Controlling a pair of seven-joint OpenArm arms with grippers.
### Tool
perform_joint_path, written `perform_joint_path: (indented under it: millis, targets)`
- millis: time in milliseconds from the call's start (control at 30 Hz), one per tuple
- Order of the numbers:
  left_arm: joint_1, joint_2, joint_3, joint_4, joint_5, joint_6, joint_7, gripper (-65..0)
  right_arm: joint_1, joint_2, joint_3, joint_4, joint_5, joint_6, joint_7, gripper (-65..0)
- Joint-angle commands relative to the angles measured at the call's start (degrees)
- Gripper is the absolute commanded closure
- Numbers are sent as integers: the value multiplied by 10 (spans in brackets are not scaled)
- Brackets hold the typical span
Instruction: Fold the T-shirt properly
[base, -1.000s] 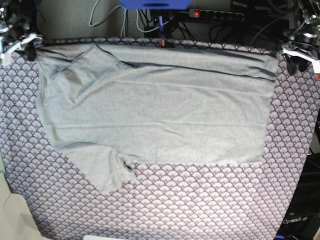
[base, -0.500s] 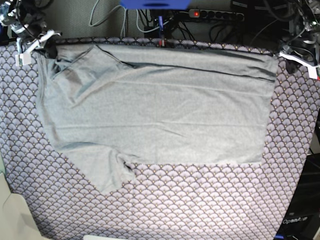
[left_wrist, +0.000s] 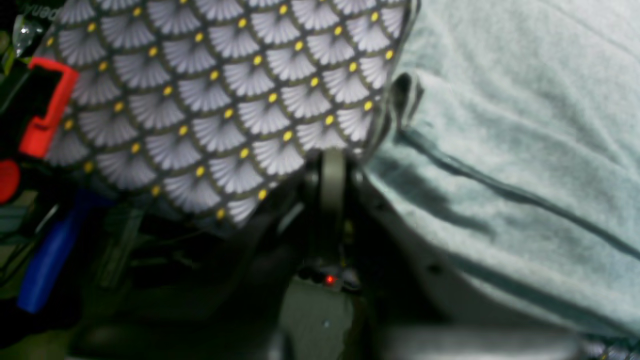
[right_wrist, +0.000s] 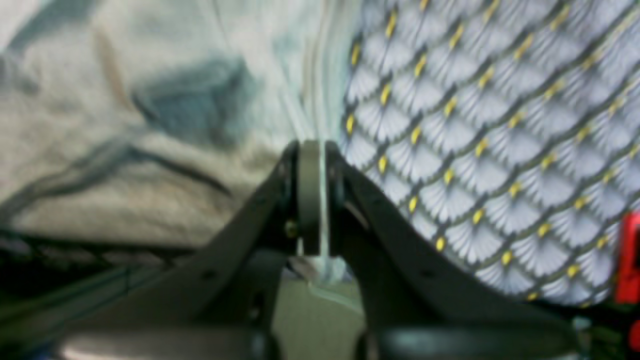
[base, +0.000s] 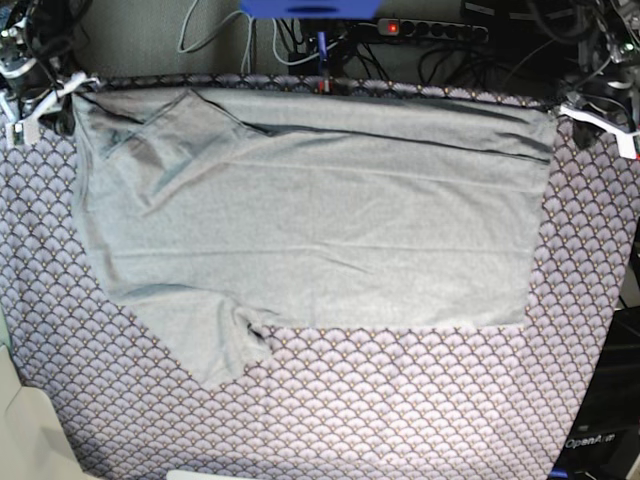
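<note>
T-shirt (base: 310, 220) spread flat across far half of tablecloth (base: 400, 400), one sleeve (base: 215, 345) trailing toward near side, far edge folded over. Right gripper (right_wrist: 312, 150) closed, thin shirt edge seemingly pinched at far corner. Left gripper (left_wrist: 332, 160) closed beside opposite far corner; hold on fabric not discernible.

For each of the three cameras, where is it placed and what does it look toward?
Base: overhead, looking down at the light grey knit T-shirt on the purple fan-scale tablecloth; both grippers at the far corners.
Left wrist: on the arm, showing the shut left gripper at the shirt's edge.
Right wrist: likewise, the shut right gripper.
All share shirt and cloth.
</note>
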Motion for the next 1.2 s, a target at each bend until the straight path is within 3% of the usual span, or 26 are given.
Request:
perform_joint_path:
  millis: [0,167,567,767,1167]
  targets:
    - [2,-9,-3,10,-7,-4,-13,0,-8,-5,2,25,-2,2,10,0]
    - [2,-9,-3,9,-7,-4,-14,0,-18,-51,-1,67,-26,2,9,0]
    - [2,-9,-6,9,-7,-5,-14,0,-6,-150,0,51,-162,2,12,0]
    - [2,-9,-6,9,-7,-5,-14,0,14,-176,-1,51,-212,2,12,0]
    - [1,-9,-6,4,-7,-5,-15,0,14,-176,-43,56,-234,2,12,0]
